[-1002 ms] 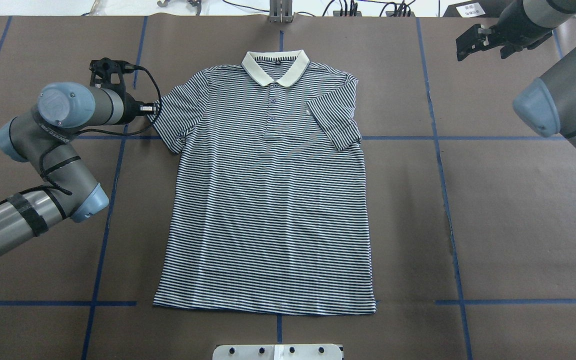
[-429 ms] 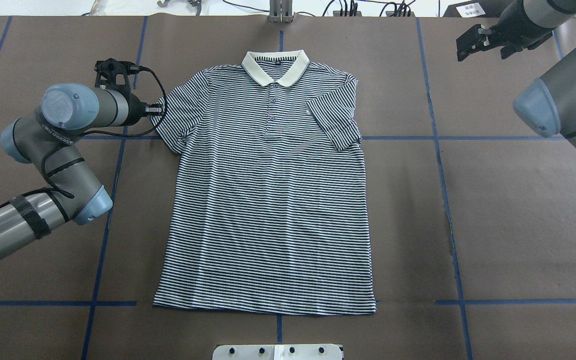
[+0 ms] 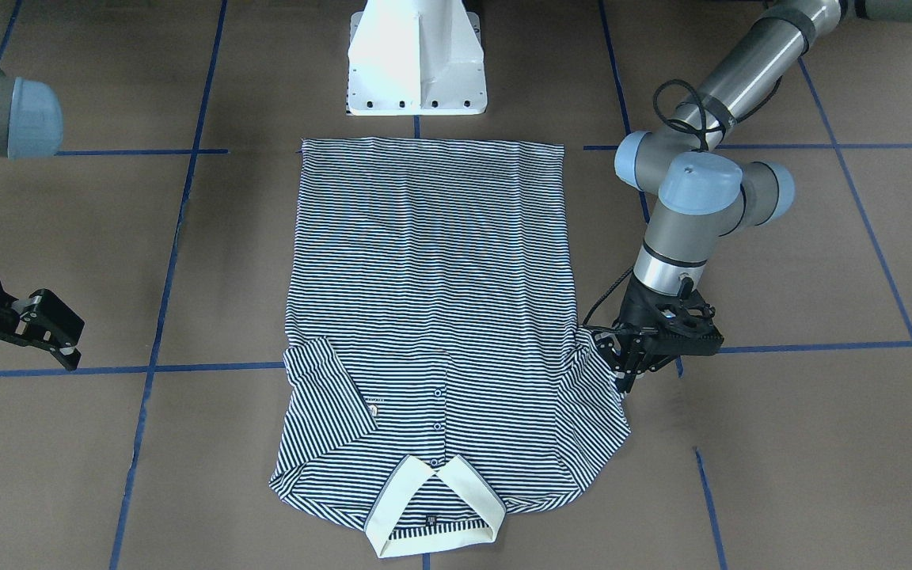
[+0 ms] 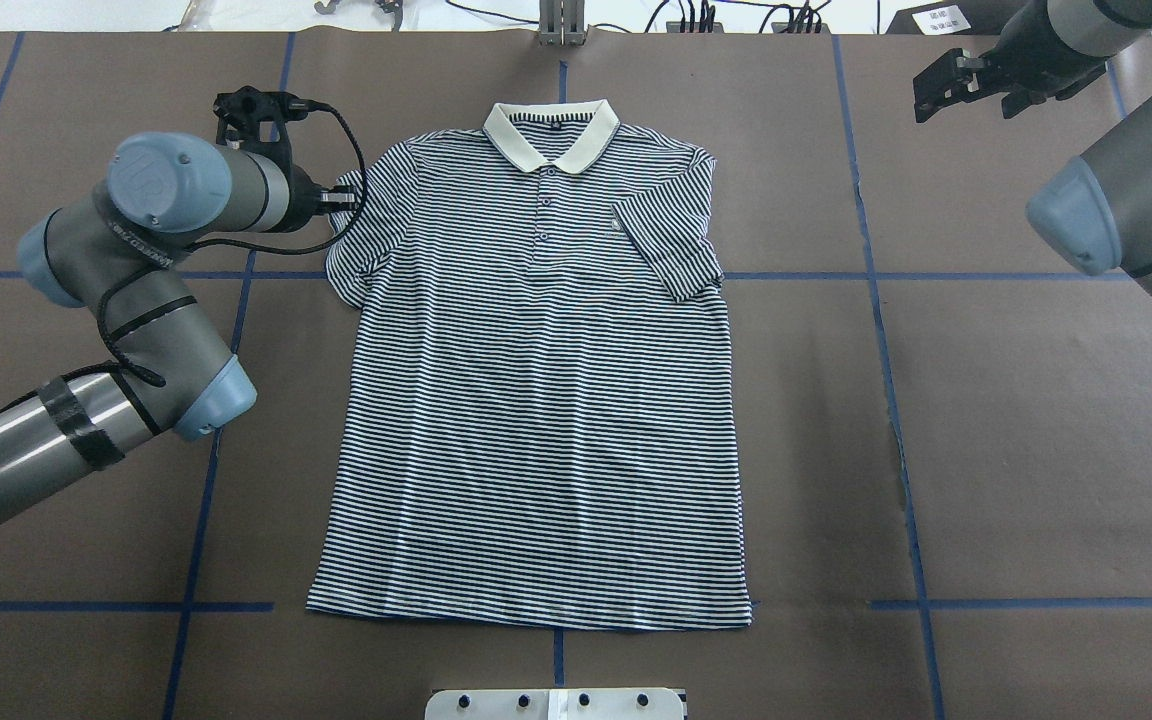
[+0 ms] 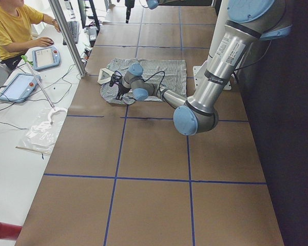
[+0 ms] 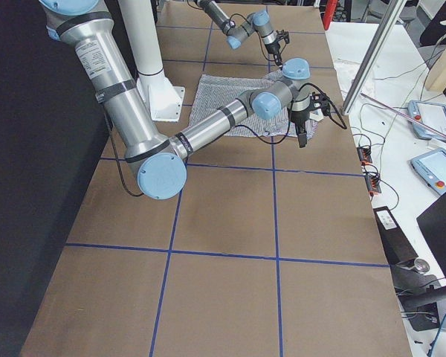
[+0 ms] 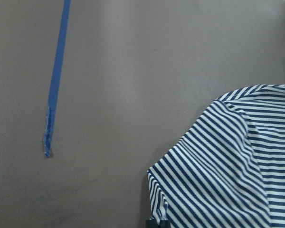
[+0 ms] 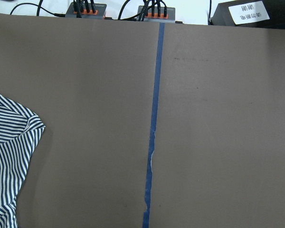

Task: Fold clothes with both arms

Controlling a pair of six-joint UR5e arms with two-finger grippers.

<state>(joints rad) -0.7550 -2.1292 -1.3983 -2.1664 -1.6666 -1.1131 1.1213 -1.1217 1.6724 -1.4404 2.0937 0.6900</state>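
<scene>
The left gripper [image 3: 628, 370], pinching the sleeve [image 4: 361, 235] just ahead of it, is drawing it inward over the polo shirt [image 4: 536, 400] to start that fold, while the right gripper [image 3: 20, 348] idles open.

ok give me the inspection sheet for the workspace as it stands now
surface: table covered in brown paper, with a blue tape grid.
job's things: polo shirt lies flat, face up, collar away from the robot; one sleeve is folded onto the chest, the other sleeve is at the left tool.
clutter: nothing seen.
grippers: left tool shut on the sleeve hem; right tool open, off the shirt, over bare table.
cables: black cable loops round the left wrist; plugs at the table's far edge.
surroundings: person seated at a side bench with handheld screens.
</scene>
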